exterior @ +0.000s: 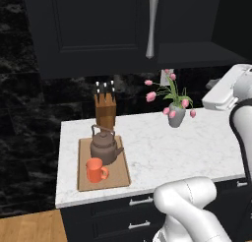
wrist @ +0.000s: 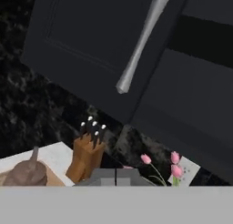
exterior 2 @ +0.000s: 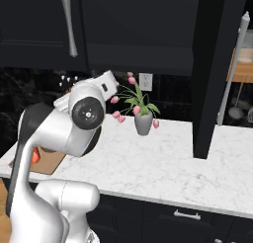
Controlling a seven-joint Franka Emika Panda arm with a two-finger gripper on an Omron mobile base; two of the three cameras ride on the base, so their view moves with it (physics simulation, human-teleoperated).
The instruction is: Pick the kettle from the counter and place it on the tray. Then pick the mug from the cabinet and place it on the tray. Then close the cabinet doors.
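Your gripper (wrist: pixel 116 175) was pressed shut with nothing between its fingers, raised above the counter (exterior: pixel 162 147) and pointed at the cabinet (exterior: pixel 98 29). Straight ahead of it, you had the left door (wrist: pixel 91 41) closed, its silver handle (wrist: pixel 140 41) slanting across the hand view just above and ahead of the fingertips. To the right of that handle a dark gap showed the cabinet interior, and in the right base view the right door (exterior 2: pixel 215 74) stood swung out toward you, edge on, its handle (exterior 2: pixel 232 69) facing away to the right.

Below the gripper and off to its left, the tray (exterior: pixel 103 165) lay flat on the counter. The kettle (exterior: pixel 105 145) sat on the tray's far half, and the mug (exterior: pixel 95 170) stood on the near half, just in front of the kettle and close to touching it. Both were upright.

Beyond the tray, the knife block (exterior: pixel 105 108) stood against the black backsplash, just behind the kettle. Lower and to the gripper's right, you had the vase (exterior: pixel 176 115) of pink tulips standing on the counter, well apart from the tray. The arm's forearm (exterior: pixel 226 91) reached in from the right side of the left base view, with the vase just left of it.
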